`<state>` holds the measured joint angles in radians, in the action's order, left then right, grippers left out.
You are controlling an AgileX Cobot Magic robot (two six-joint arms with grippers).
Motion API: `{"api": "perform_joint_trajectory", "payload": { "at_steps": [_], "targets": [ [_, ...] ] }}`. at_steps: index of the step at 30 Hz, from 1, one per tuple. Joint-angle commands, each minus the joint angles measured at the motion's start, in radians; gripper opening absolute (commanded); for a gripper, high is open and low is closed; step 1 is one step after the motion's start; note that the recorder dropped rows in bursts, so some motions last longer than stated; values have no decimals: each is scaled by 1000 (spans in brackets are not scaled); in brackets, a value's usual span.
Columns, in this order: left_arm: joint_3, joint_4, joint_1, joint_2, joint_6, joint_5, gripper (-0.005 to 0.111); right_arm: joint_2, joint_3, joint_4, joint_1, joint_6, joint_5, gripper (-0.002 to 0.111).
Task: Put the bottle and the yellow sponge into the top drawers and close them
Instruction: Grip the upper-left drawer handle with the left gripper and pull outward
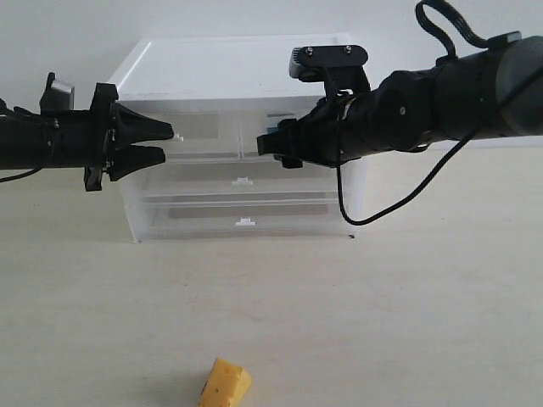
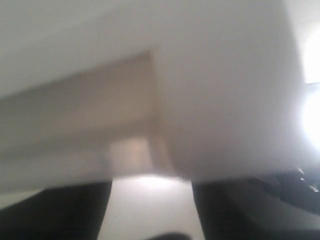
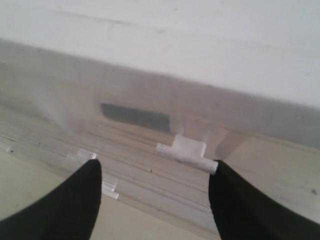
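Note:
The yellow sponge (image 1: 225,383) lies on the table at the front, far from both arms. The white-topped cabinet (image 1: 229,64) stands at the back, and both top drawers (image 1: 199,129) look pushed in. My left gripper (image 1: 170,142) is open, its tips at the left top drawer's front. The left wrist view is blurred, with that gripper (image 2: 151,190) close against the cabinet. My right gripper (image 1: 263,142) is open in front of the right top drawer. A white tab handle (image 3: 186,150) sits between its tips (image 3: 156,165), untouched. A teal-blue patch (image 1: 276,123) shows behind that drawer's front; the bottle is not plainly visible.
Two full-width drawers (image 1: 244,199) with white tab handles sit below the top ones. A black cable (image 1: 356,216) hangs from the right arm in front of the cabinet's right side. Bare beige tabletop (image 1: 382,322) spreads between the cabinet and the sponge.

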<state>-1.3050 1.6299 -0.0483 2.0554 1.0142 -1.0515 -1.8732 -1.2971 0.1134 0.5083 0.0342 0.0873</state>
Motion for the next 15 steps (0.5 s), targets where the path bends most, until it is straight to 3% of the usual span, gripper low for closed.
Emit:
{"api": "perform_joint_trajectory", "payload": {
  "at_steps": [1,15],
  "targets": [
    [-14,83,1,-2,10,0,47,-21,-22,-18,-11,-26,-137,58],
    [-14,114,1,-2,10,-20,47,-21,-22,-18,-11,-26,-135,58]
  ]
}}
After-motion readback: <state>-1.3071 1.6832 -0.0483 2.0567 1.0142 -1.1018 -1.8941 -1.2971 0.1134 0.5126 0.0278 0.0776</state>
